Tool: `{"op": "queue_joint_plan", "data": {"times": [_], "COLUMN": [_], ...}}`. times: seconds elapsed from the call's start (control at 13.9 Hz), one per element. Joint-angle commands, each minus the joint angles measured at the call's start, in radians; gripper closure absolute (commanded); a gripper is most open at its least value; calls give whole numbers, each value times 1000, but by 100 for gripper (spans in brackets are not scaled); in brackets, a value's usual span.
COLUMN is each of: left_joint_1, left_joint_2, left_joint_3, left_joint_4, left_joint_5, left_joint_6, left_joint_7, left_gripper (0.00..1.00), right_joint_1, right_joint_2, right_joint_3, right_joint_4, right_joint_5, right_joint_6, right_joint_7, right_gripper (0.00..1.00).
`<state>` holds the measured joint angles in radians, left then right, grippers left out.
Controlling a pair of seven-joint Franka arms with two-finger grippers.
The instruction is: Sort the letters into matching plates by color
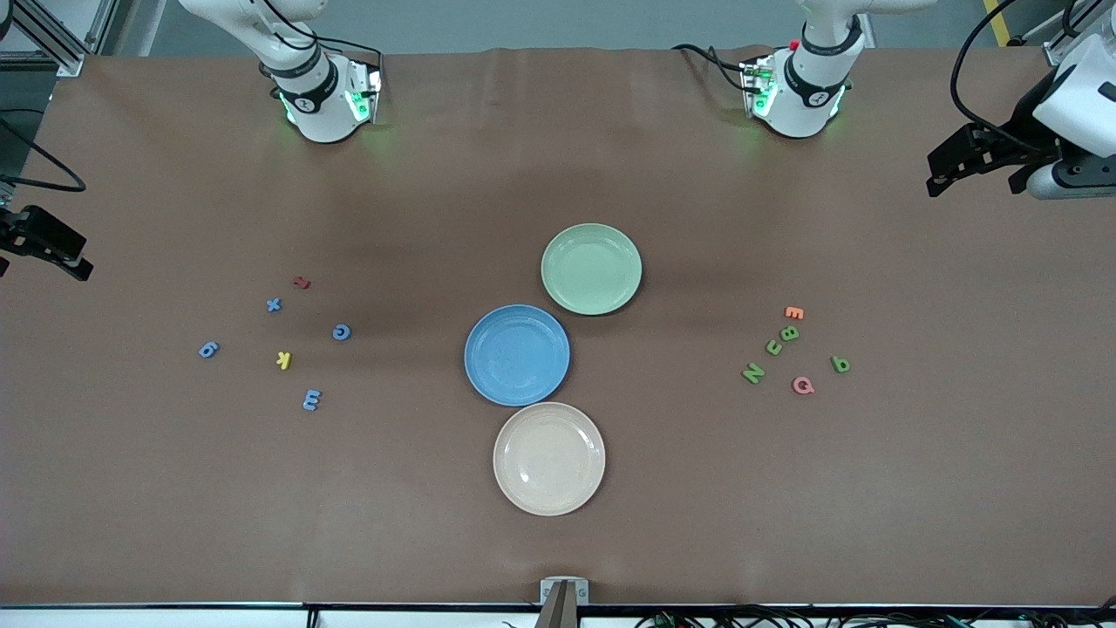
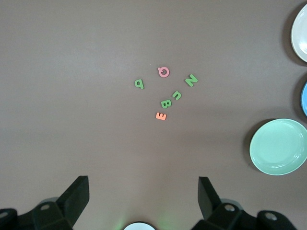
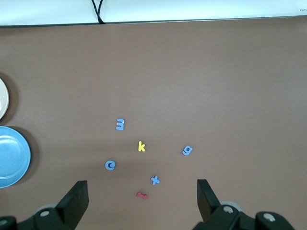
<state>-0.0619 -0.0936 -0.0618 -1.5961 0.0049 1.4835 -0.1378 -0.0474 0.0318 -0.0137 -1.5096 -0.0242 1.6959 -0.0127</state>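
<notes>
Three plates sit mid-table in a close chain: the green plate (image 1: 591, 268), the blue plate (image 1: 517, 355) at its 7 o'clock, and the cream plate (image 1: 549, 458) at the blue one's 5 o'clock.

At 9 o'clock from the blue plate lie four blue letters (image 1: 274, 304), a yellow letter (image 1: 283, 359) and a red letter (image 1: 301, 282).

At its 3 o'clock lie four green letters (image 1: 753, 373), an orange letter (image 1: 793, 312) and a pink letter (image 1: 802, 385).

The left gripper (image 1: 968, 166) and right gripper (image 1: 48, 244) hang open over the table ends.

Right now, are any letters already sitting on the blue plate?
No, the blue plate is bare, and the blue letters all lie on the table toward the right arm's end.
</notes>
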Motion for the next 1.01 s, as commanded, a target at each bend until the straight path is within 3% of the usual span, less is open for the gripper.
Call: {"op": "queue_joint_plan", "data": {"times": [0.0,0.43,0.93], "left_joint_1": [2,2,-35], "left_joint_2": [-8,67,345], "left_joint_3": [-1,2,-4], "left_joint_4": [7,34,28], "left_joint_5": [13,15,29], "left_joint_6": [-14,-12,171], "left_joint_7": [9,6,-6], "left_gripper": [0,0,0], "right_joint_1": [-17,-19,4], "right_joint_2": [-3,2,132], "right_joint_3": [9,9,12], "right_joint_4": [14,12,-11], "right_joint_5": [-3,7,1], "right_joint_6": [-12,-13,-2], "right_joint_7": [4,4,-4], "right_gripper": [0,0,0]}}
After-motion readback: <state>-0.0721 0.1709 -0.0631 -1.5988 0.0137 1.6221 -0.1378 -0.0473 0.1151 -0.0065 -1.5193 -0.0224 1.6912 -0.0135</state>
